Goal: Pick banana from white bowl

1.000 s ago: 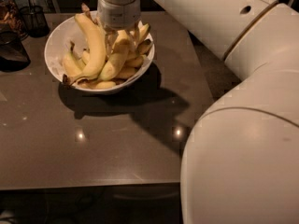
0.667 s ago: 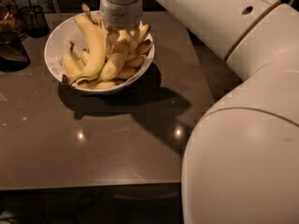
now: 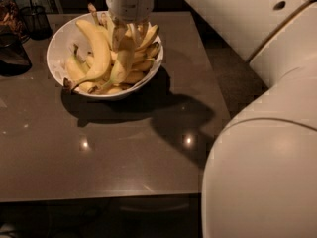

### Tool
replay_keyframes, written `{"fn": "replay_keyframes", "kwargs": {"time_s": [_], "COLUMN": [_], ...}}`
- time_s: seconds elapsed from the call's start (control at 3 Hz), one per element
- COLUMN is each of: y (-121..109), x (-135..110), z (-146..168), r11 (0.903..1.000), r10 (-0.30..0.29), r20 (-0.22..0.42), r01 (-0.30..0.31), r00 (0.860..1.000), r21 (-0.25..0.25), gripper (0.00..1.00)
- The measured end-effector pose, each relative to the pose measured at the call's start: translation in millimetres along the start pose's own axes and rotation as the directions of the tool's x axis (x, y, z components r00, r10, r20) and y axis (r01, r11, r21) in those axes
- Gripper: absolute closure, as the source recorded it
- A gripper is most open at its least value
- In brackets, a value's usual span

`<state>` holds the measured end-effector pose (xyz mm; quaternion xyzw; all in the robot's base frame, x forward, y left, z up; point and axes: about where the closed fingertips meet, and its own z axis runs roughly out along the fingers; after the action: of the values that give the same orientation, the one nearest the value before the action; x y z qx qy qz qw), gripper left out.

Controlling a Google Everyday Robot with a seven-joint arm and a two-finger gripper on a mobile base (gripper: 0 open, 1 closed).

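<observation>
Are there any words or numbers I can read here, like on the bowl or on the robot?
None: no word, number or sign can be read.
The white bowl and the bananas are plain, and no sticker shows.
The gripper, down over the bowl among the bananas, and the robot's pale arm show no label.
The dark containers at the back left are too dim to read.

- I see a dark brown, glossy desk reflecting two bright light spots.
- Dark floor lies to its right.
- A dark cup stands at its far-left corner.
- The tool hangs above the desk's far side.
</observation>
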<state>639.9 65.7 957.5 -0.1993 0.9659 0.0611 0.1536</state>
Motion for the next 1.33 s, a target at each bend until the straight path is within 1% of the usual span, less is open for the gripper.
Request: {"fn": "replay_keyframes", "kwargs": {"time_s": [0.33, 0.67, 1.0, 1.33], "y": [2.9, 4.6, 4.8, 11.0], "x": [-4.0, -3.8, -4.2, 2.2], "z": [-18.9, -28.8, -28.7, -43.1], "r11": [0.9983, 0.9949, 0.9947, 0.9883], "r10": [-0.04, -0.071, -0.072, -0.089], "r20": [0.033, 0.06, 0.061, 0.053], "r01": [0.041, 0.075, 0.076, 0.095], "r00": [0.999, 0.996, 0.995, 0.995], "r21": [-0.042, -0.068, -0.069, -0.119], "gripper": [1.0, 1.0, 1.0, 1.0]}}
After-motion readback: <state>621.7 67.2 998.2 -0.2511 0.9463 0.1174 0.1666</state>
